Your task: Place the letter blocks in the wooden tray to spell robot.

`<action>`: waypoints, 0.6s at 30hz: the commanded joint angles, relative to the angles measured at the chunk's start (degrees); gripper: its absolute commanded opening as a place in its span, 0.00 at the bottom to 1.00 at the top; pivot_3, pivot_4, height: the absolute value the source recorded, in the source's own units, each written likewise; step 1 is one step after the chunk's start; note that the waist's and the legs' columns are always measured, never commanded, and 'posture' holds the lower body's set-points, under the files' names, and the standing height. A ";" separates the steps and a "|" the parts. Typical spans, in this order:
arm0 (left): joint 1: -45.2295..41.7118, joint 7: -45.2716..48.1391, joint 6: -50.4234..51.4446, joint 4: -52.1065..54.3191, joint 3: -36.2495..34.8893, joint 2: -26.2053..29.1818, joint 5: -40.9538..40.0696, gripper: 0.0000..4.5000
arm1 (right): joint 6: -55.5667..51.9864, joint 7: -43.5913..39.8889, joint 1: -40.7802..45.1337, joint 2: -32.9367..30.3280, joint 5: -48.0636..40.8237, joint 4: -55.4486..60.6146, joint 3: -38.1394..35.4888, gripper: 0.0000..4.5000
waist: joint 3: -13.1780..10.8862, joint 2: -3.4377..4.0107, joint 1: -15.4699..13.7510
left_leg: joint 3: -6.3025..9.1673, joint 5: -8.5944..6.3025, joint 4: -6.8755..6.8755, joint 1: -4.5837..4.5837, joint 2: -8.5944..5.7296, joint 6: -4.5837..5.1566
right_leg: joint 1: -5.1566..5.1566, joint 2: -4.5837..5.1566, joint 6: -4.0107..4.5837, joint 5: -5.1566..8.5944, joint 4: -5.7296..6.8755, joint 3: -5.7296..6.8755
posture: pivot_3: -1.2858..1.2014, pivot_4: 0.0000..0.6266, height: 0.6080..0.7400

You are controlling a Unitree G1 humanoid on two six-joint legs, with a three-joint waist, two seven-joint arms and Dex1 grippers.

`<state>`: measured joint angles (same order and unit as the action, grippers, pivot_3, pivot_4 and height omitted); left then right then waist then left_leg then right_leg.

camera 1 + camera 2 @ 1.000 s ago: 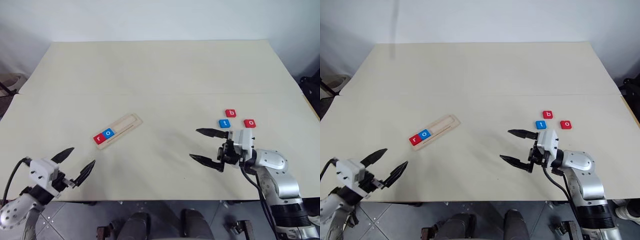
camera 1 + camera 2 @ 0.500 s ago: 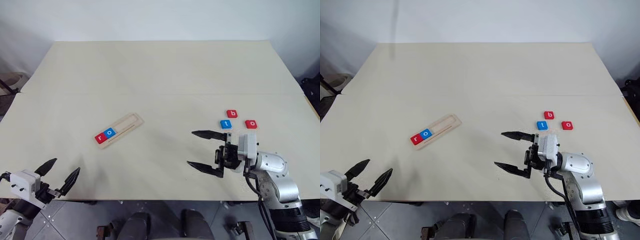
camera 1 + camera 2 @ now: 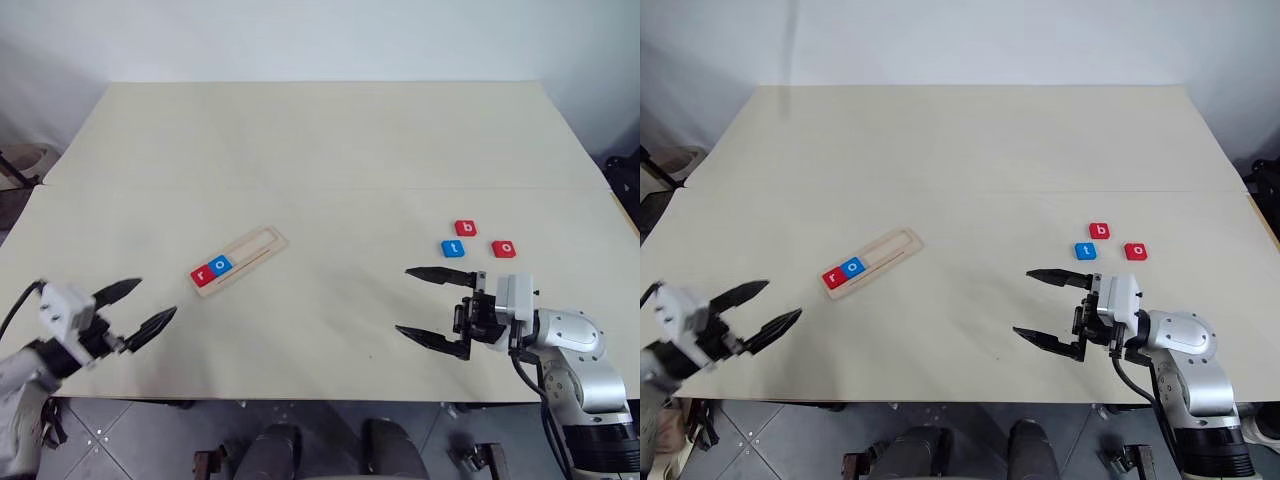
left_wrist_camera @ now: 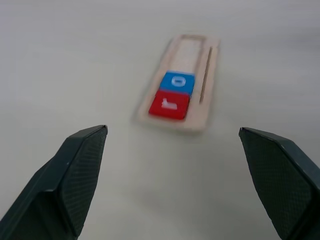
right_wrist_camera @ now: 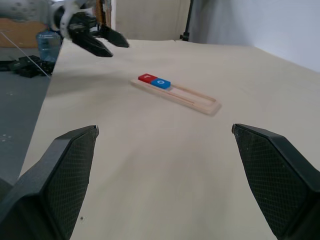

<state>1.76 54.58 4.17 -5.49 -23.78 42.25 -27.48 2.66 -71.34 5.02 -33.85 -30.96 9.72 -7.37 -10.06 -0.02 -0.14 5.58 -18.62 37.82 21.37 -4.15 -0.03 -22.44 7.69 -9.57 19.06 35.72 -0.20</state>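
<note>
While both tools, left (image 3: 138, 306) and right (image 3: 433, 307), hang spread and empty, bare table (image 3: 320, 150) separates tray (image 3: 240, 259) from loose blocks (image 3: 477, 241).

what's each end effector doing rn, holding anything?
Left end effector: open, empty, near the table's left front edge.
Right end effector: open wide, empty, above the table.
</note>
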 commanded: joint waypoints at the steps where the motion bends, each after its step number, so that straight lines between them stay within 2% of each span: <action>1: -6.59 4.35 -1.40 -6.85 4.32 1.60 2.61 1.00 | 0.64 0.76 -0.63 -0.65 -0.98 2.30 -1.30 1.00 | 0.00 0.00 0.14 | 0.00 0.00 -0.01 0.01 0.00 0.00 | -0.01 0.00 0.00 0.00 0.01 0.01 | 0.52 0.24 1.00; 6: -16.76 7.79 -3.74 -18.39 9.39 2.09 6.59 1.00 | -1.89 1.00 -3.02 -1.65 -2.80 6.92 -0.99 1.00 | 0.00 0.00 0.50 | -0.03 0.00 -0.02 0.00 0.02 -0.02 | -0.11 -0.04 0.00 0.00 0.22 0.05 | 0.52 0.24 1.00; 18: -23.16 10.46 -9.30 -29.64 14.06 0.18 11.25 1.00 | -3.85 3.99 -7.33 -2.47 -3.52 11.22 -1.99 1.00 | 0.00 -0.01 0.01 | -0.03 0.00 0.10 0.00 -0.01 -0.01 | -0.06 -0.01 -0.01 0.00 0.22 0.05 | 0.52 0.24 1.00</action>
<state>-21.03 65.17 -4.31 -34.00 -10.08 42.59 -17.16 -1.35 -67.69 -1.95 -35.56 -33.24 18.66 -7.71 -10.06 -0.04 -0.13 5.56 -18.62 37.93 21.37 -4.16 -0.03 -22.50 7.67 -9.57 19.06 35.96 -0.15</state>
